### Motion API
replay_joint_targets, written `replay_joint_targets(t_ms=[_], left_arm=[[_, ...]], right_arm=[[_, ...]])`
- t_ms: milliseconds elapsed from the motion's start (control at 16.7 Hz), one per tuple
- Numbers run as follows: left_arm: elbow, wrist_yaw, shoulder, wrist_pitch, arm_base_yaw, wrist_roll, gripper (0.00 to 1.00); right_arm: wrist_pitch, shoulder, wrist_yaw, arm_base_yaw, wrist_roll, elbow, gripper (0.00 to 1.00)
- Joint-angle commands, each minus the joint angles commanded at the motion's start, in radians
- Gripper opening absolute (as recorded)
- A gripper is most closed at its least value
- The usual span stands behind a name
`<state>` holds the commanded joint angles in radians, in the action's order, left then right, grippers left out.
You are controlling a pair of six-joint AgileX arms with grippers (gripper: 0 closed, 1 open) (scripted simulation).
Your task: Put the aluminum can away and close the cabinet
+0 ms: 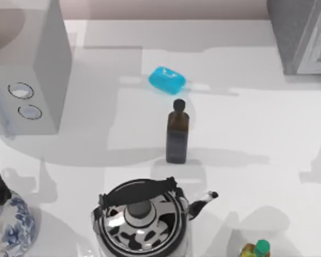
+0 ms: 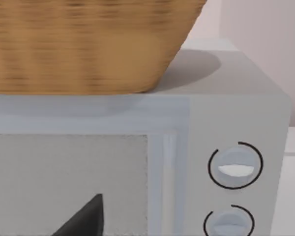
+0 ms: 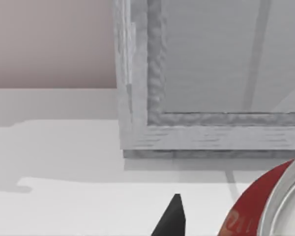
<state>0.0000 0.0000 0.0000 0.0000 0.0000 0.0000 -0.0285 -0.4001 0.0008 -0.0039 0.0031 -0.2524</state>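
Observation:
The aluminum can (image 3: pixel 253 214), red-sided with a silver rim, sits very close in the right wrist view, just beside the dark tip of my right gripper (image 3: pixel 173 219). I cannot tell whether the gripper touches it. Behind them on the white table rises the cabinet (image 3: pixel 137 98), its pale framed door panel facing this camera. From above, the cabinet (image 1: pixel 291 32) is the dark grey speckled unit at the far right corner, its pale door (image 1: pixel 320 48) on its right side. My left gripper (image 2: pixel 86 219) is parked facing the light grey box.
A light grey box with two dials (image 1: pixel 40 69) stands at the far left, a wicker basket (image 2: pixel 88 44) on top. A blue block (image 1: pixel 167 80), dark brown bottle (image 1: pixel 177 134), patterned kettle (image 1: pixel 142 219), blue-white vase (image 1: pixel 10 225) and small green-capped bottle (image 1: pixel 258 248) occupy the table.

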Motion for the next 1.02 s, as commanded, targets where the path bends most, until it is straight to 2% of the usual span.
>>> replay_joint_targets(t_ms=[240, 420, 840, 1020], left_arm=[[0.0, 0.0, 0.0, 0.0, 0.0, 0.0, 1.0], [0.0, 0.0, 0.0, 0.0, 0.0, 0.0, 1.0], [0.0, 0.0, 0.0, 0.0, 0.0, 0.0, 1.0], [0.0, 0.0, 0.0, 0.0, 0.0, 0.0, 1.0]], right_arm=[[0.021, 0.276, 0.0, 0.002, -0.002, 0.161, 0.0], [0.028, 0.382, -0.001, 0.004, -0.003, 0.238, 0.0], [0.027, 0.395, -0.001, 0.003, -0.001, 0.25, 0.0], [0.004, 0.332, 0.004, 0.017, -0.001, 0.187, 0.0]])
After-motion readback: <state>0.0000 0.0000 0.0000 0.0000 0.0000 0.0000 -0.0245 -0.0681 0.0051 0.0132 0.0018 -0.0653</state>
